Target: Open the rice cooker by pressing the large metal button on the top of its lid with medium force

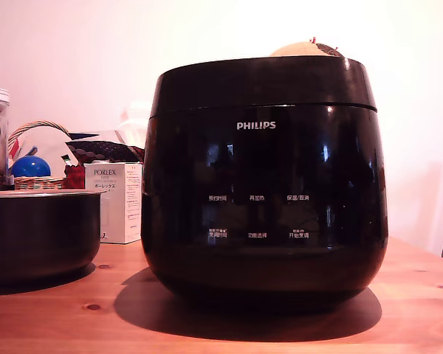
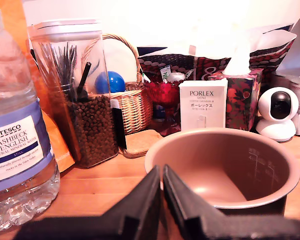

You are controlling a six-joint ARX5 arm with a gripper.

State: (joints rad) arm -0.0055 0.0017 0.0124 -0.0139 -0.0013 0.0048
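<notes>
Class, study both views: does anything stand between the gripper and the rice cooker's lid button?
Cannot be settled. The wrist view shows the gripper facing the brown inner pot, with the rice cooker out of frame. In the exterior view a pale rounded thing shows above the lid; the button is hidden.

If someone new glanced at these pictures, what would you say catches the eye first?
The glossy black rice cooker fills the exterior view's middle, lid shut. In the wrist view, the gripper points with jaws nearly closed toward an empty brown pot, with a water bottle beside.

Black tool (image 2: 162, 186), tapered matte fingers (image 2: 140, 205)
</notes>
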